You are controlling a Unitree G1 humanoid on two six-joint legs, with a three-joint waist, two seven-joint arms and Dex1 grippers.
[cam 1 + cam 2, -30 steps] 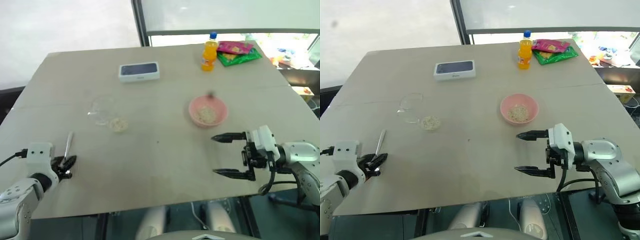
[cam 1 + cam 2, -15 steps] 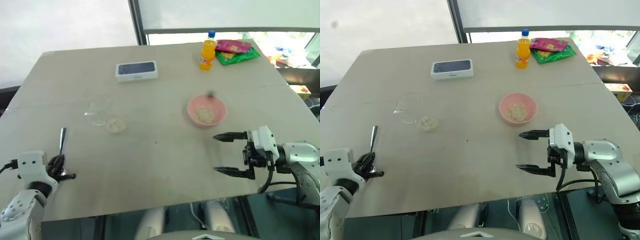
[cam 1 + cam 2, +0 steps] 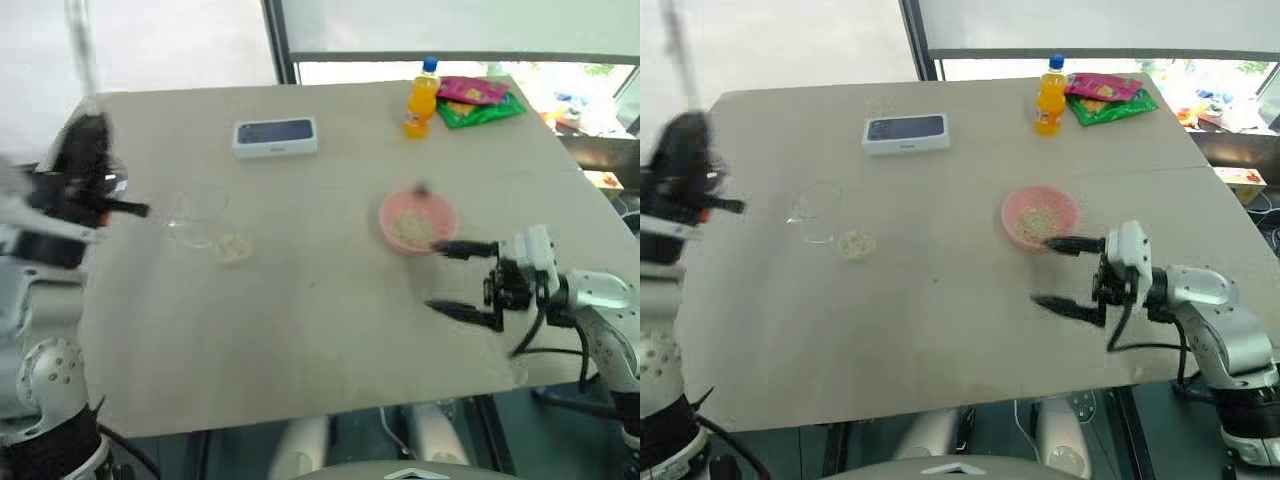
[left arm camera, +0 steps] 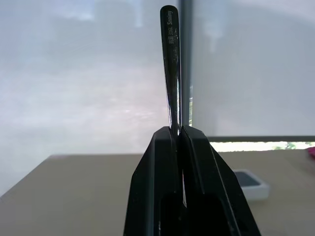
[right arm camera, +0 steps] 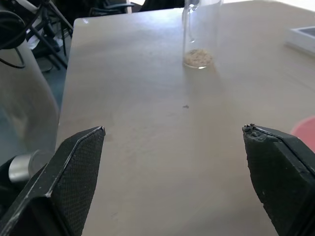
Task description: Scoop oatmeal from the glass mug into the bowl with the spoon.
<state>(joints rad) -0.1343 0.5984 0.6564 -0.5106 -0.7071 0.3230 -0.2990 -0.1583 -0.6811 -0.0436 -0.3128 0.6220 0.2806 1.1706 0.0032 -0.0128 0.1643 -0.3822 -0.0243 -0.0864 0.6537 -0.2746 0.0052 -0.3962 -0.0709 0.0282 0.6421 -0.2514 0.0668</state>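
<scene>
My left gripper (image 3: 87, 130) is raised high over the table's left edge, shut on the spoon (image 4: 172, 64), whose thin silver handle stands up from between the fingers. The spoon's head shows beside the fingers. The glass mug (image 3: 200, 213) stands left of centre on the table, with oatmeal (image 3: 233, 247) at its bottom. The mug (image 5: 199, 24) stands upright in the right wrist view too. The pink bowl (image 3: 417, 222) sits right of centre with some oatmeal in it. Just in front of the bowl my right gripper (image 3: 437, 276) points left, open and holding nothing.
An orange drink bottle (image 3: 420, 98) and red and green snack packets (image 3: 478, 102) sit at the far right of the table. A white box with a dark top (image 3: 276, 138) lies at the far centre-left. The table's near edge (image 3: 300, 405) runs just below my right gripper.
My left gripper has risen steeply from the table's near left, carrying the spoon with its handle now pointing up. My right gripper has edged closer to the bowl.
</scene>
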